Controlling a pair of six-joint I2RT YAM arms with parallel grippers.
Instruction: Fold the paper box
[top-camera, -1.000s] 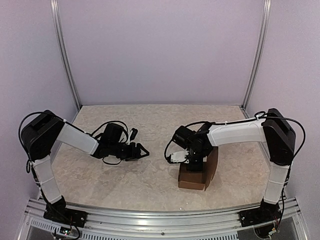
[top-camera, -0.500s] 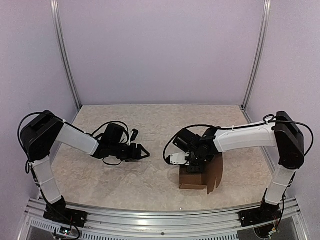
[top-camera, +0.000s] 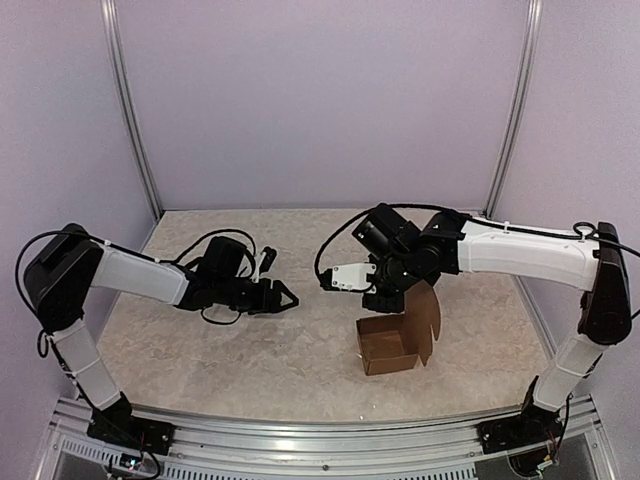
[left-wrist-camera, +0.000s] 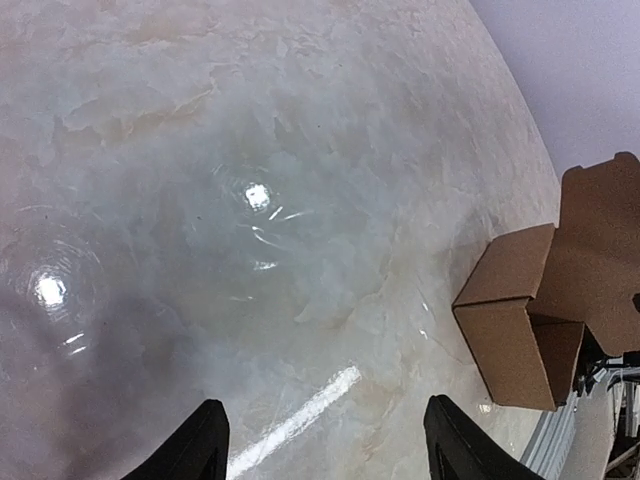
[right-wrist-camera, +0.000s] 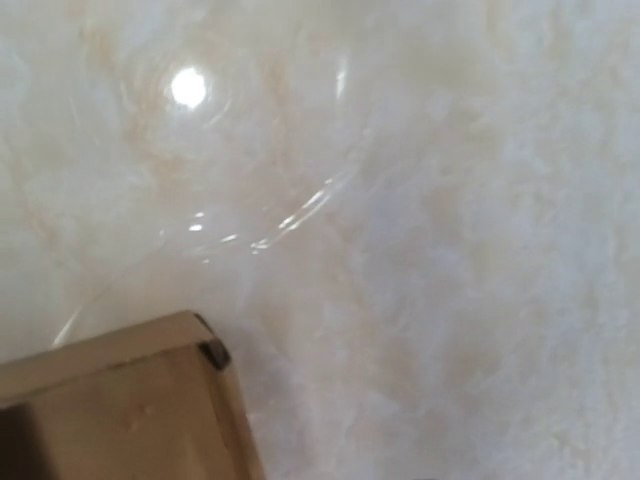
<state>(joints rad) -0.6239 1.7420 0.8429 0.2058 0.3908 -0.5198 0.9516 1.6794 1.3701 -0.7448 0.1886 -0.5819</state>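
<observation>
The paper box (top-camera: 392, 345) is a small brown carton standing on the table right of centre, its top open and a rounded lid flap (top-camera: 429, 314) standing up on its right side. It also shows at the right edge of the left wrist view as the box (left-wrist-camera: 520, 325), and one corner of the box (right-wrist-camera: 120, 400) shows in the right wrist view. My right gripper (top-camera: 384, 298) hangs just above and behind the box, apart from it; its fingers do not show in its own view. My left gripper (top-camera: 284, 297) is open and empty over bare table, left of the box; its fingertips (left-wrist-camera: 205, 445) stand wide apart.
The marble-patterned table (top-camera: 300, 250) is walled by lilac panels with metal posts (top-camera: 130, 110). Loose black cables (top-camera: 215, 250) loop over the left wrist. A metal rail (top-camera: 320, 440) runs along the near edge.
The right arm has lifted off the box and pulled back, and the box's lid flap has sprung up a little. The left arm has barely moved.
</observation>
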